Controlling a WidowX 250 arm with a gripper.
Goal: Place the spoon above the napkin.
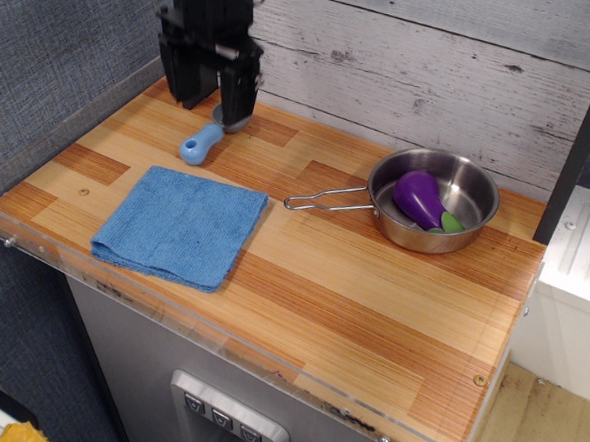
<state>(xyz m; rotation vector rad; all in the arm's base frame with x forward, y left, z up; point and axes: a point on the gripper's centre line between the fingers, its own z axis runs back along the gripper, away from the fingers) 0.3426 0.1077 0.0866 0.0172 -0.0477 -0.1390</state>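
Spoon [204,141] lying flat on the tabletop [371,286] near the far left corner, its light-blue handle angled toward the napkin [181,224] and its grey bowl toward the far edge. It sits just beyond the napkin's far side without touching it, as the task appears to require. The hand [214,88] hangs over the bowl end, its fingers parted with nothing between them, which suggests the placement is complete. Pan [431,201] with a purple eggplant [420,199] stands well apart, toward the far right corner.
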